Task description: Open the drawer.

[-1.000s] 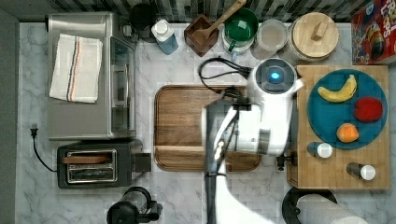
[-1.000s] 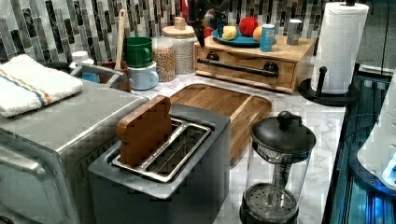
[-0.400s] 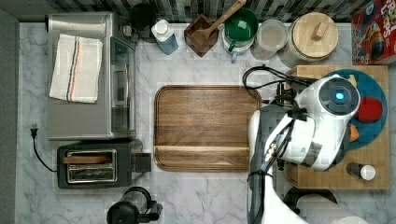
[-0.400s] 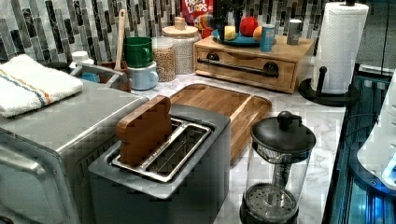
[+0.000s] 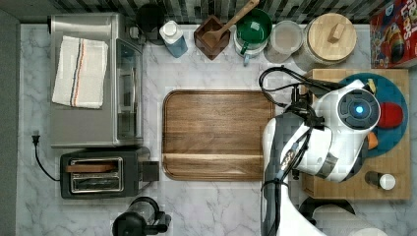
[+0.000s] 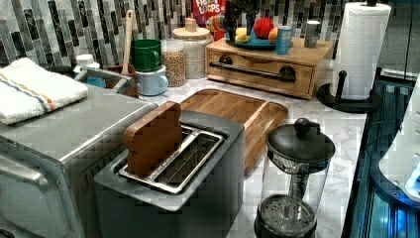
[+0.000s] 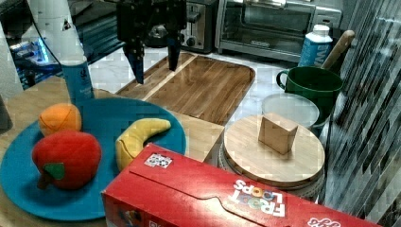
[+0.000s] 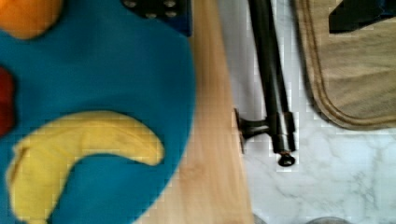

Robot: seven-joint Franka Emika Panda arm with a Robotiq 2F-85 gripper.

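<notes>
1. Marble counter is carrying the whole kitchen set, and we are seeing the light wooden box (image 6: 267, 69) against the tiled wall, with the blue plate (image 7: 142, 118) of toy fruit on its top
2. We are finding the drawer (image 6: 260, 74) in the front of that box, fully shut, its black bar handle (image 6: 250, 72) running across the face just beside the walnut cutting board (image 5: 214, 132)
3. We are holding the gripper (image 7: 153, 61) above the box's front edge, fingers spread apart and pinching nothing; in the right view its tips are hanging over the cutting board's near edge
4. We are judging this as the approach: to do it well we should be lowering until the fingers straddle the bar near its middle, one finger on each side, closing firmly, then pulling straight out towards the cutting board without lifting
5. We are watching the plate rim, which stays inside the box's edge, short of the handle, in the wrist view
6. Compared with a second ago, the arm has swung from over the cutting board across to the box, while the drawer has not moved
</notes>
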